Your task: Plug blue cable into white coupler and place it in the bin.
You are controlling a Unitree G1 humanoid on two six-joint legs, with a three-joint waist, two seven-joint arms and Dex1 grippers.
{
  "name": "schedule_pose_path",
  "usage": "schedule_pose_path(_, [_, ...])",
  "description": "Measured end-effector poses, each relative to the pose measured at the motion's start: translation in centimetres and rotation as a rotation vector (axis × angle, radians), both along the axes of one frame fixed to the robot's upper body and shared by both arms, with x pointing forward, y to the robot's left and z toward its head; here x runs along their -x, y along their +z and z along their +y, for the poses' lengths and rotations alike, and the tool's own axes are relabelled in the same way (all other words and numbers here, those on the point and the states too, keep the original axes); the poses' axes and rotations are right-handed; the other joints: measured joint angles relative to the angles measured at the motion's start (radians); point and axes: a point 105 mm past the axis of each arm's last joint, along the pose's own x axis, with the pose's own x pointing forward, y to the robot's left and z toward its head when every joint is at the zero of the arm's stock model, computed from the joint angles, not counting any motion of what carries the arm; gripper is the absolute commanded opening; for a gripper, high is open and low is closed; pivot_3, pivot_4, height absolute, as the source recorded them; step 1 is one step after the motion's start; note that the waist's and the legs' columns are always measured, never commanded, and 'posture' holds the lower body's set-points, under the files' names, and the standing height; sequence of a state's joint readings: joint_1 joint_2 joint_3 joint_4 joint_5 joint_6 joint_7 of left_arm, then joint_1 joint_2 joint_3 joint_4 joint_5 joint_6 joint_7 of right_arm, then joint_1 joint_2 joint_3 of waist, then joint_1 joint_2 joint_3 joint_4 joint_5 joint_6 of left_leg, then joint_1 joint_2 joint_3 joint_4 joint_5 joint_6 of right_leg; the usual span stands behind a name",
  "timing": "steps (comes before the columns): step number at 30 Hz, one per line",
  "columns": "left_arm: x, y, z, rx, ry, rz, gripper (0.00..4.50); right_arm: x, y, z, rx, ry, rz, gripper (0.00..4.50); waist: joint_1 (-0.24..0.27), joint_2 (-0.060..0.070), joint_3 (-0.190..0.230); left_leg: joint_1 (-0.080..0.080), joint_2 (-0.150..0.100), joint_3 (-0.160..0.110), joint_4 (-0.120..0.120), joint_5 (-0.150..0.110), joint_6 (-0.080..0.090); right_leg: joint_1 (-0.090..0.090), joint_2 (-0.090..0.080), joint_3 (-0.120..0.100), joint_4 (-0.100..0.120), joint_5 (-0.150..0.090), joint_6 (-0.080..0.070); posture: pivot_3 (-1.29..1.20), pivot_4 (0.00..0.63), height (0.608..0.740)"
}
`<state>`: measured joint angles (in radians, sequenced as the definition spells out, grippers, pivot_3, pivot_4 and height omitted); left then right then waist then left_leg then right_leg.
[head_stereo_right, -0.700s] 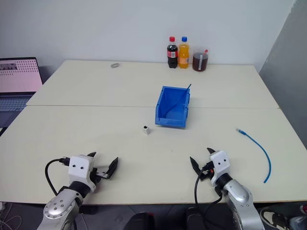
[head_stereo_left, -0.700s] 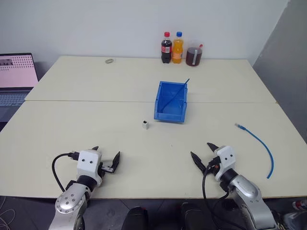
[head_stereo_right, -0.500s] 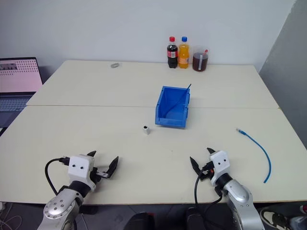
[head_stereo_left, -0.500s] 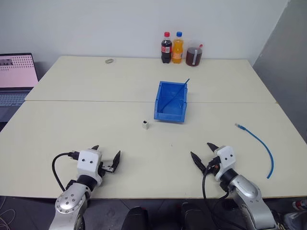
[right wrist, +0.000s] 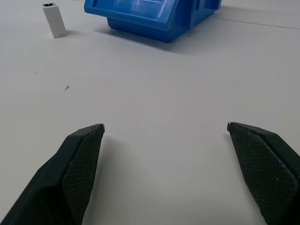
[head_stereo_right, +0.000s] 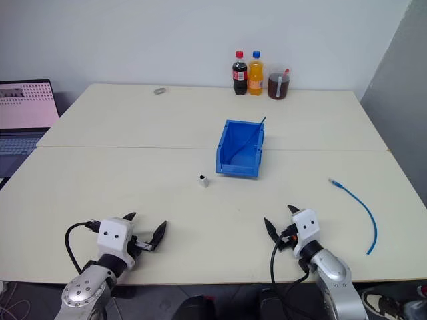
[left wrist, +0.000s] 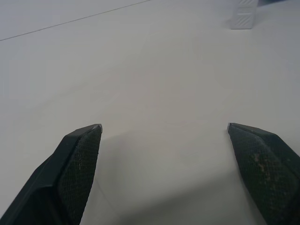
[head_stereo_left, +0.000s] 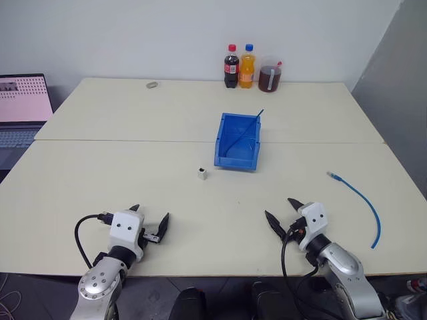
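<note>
A pale table [head_stereo_left: 120, 173] spreads across the head views, made of two tops meeting at a seam that runs side to side through the middle of the frame. The left gripper [head_stereo_left: 149, 223] sits low in the lower left of the frame, near the table's front edge, its two black fingers spread wide apart with nothing between them; in its wrist view the fingertips [left wrist: 84, 140] stand far apart over bare tabletop. The right gripper [head_stereo_left: 285, 215] sits in the lower right of the frame, also near the front edge, its fingers likewise wide apart and empty. The white coupler [head_stereo_left: 202, 174] stands upright on the table just left of centre, apart from both grippers, with its dark socket facing up; the right wrist view shows it [right wrist: 55, 20] standing beside the bin. The bin [head_stereo_left: 237, 142] rests on the table at the centre of the frame, just up and right of the coupler, with its lower lip toward the robot and a thin blue strand leaning across its inside. The blue cable [head_stereo_left: 361, 198] lies in a loose curve at the right of the frame, well apart from the coupler and the bin, its plug end pointing toward the centre. At the top centre, along the table's far edge, stand a cola bottle [head_stereo_left: 231, 67], an orange bottle [head_stereo_left: 247, 67] and a cup of dark drink [head_stereo_left: 269, 78]. A laptop [head_stereo_left: 23, 107] shows at the left edge.
</note>
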<state>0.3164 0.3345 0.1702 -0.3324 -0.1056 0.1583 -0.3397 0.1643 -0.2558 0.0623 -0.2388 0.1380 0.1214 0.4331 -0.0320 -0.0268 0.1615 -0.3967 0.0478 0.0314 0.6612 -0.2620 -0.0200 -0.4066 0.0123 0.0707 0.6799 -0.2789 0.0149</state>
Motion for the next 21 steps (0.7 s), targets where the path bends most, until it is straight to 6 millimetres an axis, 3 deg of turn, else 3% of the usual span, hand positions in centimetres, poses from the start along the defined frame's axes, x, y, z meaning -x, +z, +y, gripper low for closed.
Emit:
schedule_pose_path(7, [0.5,0.0,-0.5,0.015,-0.071,0.015,4.5,0.1,0.6,0.2,-0.001,0.005,-0.016,4.47,0.0,0.0,0.0,0.0,0.0,0.0,0.0,0.0,0.0,0.0,0.0,0.0,0.0,0.0,0.0,0.0,0.15,0.74])
schedule_pose_path(11, [1.0,0.2,-1.9,0.043,-0.22,0.045,4.5,0.3,0.8,0.1,-0.002,-0.002,-0.016,4.47,0.0,0.0,0.0,0.0,0.0,0.0,-0.001,0.0,0.0,-0.001,0.0,0.0,0.0,-0.001,-0.001,0.0,0.15,0.74])
schedule_pose_path(13, [0.8,1.1,-4.0,0.076,-0.358,0.054,4.5,0.4,1.3,-0.2,-0.003,-0.025,-0.027,4.47,0.001,0.0,0.001,0.0,0.0,0.0,0.0,0.0,0.0,-0.001,0.0,0.0,0.0,0.0,-0.001,0.0,0.15,0.74])
schedule_pose_path(15, [-0.5,2.9,-5.7,0.031,-0.51,0.034,4.5,0.4,2.4,-1.8,-0.005,-0.086,-0.052,4.47,0.01,0.0,0.004,-0.002,-0.001,-0.002,0.001,0.0,0.0,-0.002,0.001,-0.002,0.0,0.0,0.0,0.0,0.15,0.74])
schedule_pose_path(18, [-1.5,6.4,-8.4,-0.036,-0.718,-0.013,4.5,0.1,5.6,-5.0,0.013,-0.182,-0.136,4.47,0.006,0.0,0.003,-0.001,-0.002,0.001,0.001,0.0,0.0,0.0,0.002,-0.001,0.0,0.001,0.001,0.0,0.15,0.74])
schedule_pose_path(21, [-1.2,6.9,-10.3,-0.048,-0.874,0.059,4.5,0.6,6.6,-7.8,0.062,-0.242,-0.127,4.47,-0.004,0.0,0.003,-0.001,-0.002,0.001,-0.001,0.0,0.0,-0.001,0.003,-0.001,-0.001,0.003,0.008,0.0,0.15,0.74])
